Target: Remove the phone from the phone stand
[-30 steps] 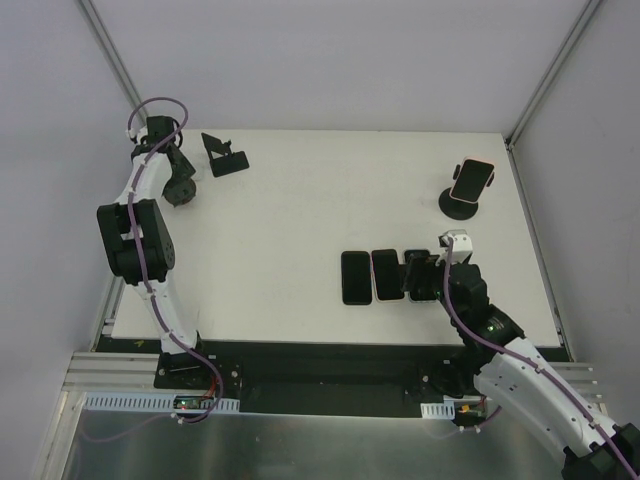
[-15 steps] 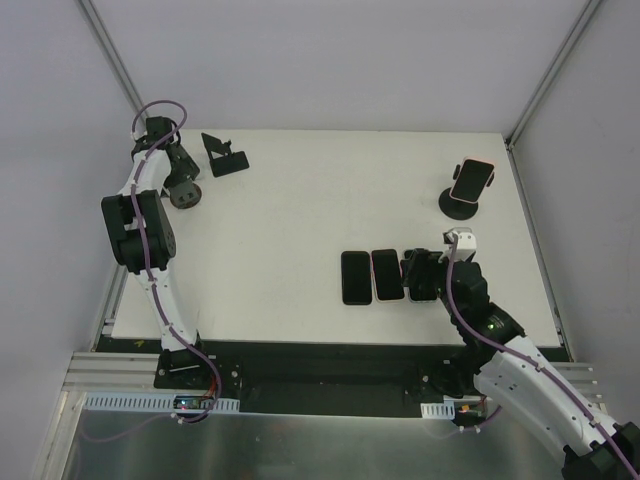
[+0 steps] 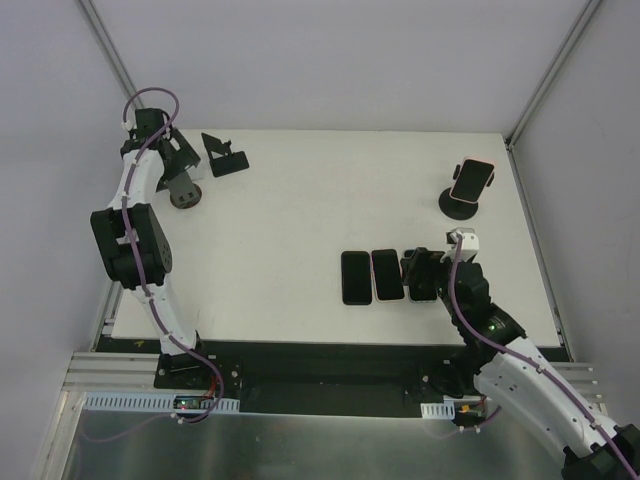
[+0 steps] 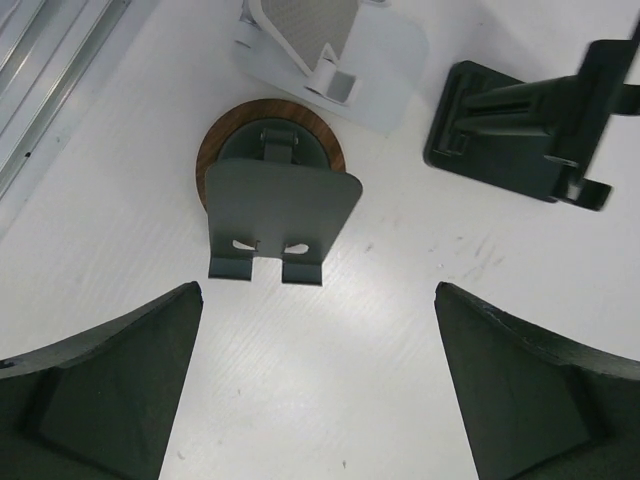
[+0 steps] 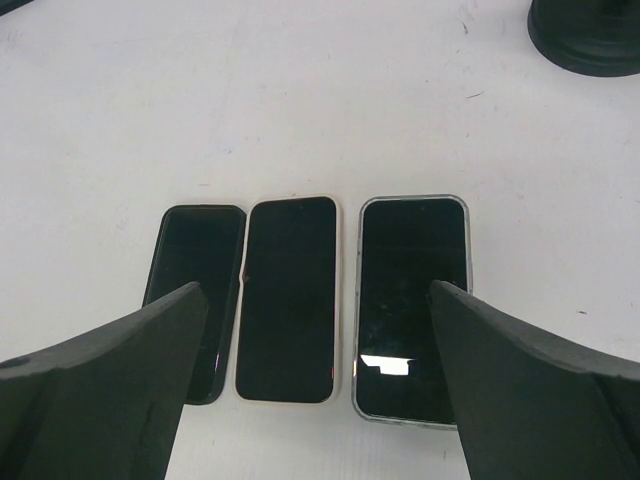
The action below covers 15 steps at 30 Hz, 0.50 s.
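Note:
A pink-cased phone (image 3: 472, 178) sits tilted in a black round-based stand (image 3: 458, 207) at the far right of the table. Only that stand's base (image 5: 590, 35) shows in the right wrist view. My right gripper (image 3: 424, 273) is open and empty, low over three phones lying flat side by side: black-cased (image 5: 195, 300), cream-cased (image 5: 288, 295) and clear-cased (image 5: 410, 305). My left gripper (image 3: 172, 160) is open and empty at the far left, above an empty grey stand on a round wooden base (image 4: 272, 205). Both fingers (image 4: 110, 390) stand wide apart.
A white stand (image 4: 330, 45) and a black folding stand (image 4: 525, 115), both empty, stand beside the wooden-based one; the black one also shows in the top view (image 3: 226, 157). The table's left edge with a metal rail (image 4: 40, 70) lies close to my left gripper.
My left gripper has lifted and drawn back from the wooden-based stand toward the far left corner. My right gripper has stayed in place over the flat phones.

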Each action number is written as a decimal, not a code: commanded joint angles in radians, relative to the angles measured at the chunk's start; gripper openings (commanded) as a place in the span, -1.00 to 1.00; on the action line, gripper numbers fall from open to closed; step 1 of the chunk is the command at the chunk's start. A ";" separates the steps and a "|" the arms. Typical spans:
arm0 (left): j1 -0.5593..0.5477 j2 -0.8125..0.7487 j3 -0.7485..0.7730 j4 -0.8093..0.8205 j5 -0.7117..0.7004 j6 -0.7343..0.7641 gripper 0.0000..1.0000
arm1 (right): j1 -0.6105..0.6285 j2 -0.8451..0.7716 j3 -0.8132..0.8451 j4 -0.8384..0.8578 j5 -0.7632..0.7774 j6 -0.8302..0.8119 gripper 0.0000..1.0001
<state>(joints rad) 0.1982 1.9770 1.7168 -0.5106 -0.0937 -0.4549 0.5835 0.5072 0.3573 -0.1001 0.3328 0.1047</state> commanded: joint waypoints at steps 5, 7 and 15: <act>-0.016 -0.187 -0.054 -0.012 0.091 -0.060 0.98 | -0.004 0.034 0.048 0.066 0.026 0.018 0.93; -0.038 -0.224 -0.066 -0.011 0.092 -0.071 0.98 | -0.007 0.042 0.061 0.063 0.046 0.024 0.93; -0.195 -0.303 -0.074 -0.012 0.129 -0.050 0.98 | -0.062 0.186 0.195 -0.018 -0.001 0.007 0.93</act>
<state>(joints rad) 0.0834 1.7378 1.6531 -0.5175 -0.0006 -0.5129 0.5591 0.6247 0.4507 -0.1097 0.3523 0.1120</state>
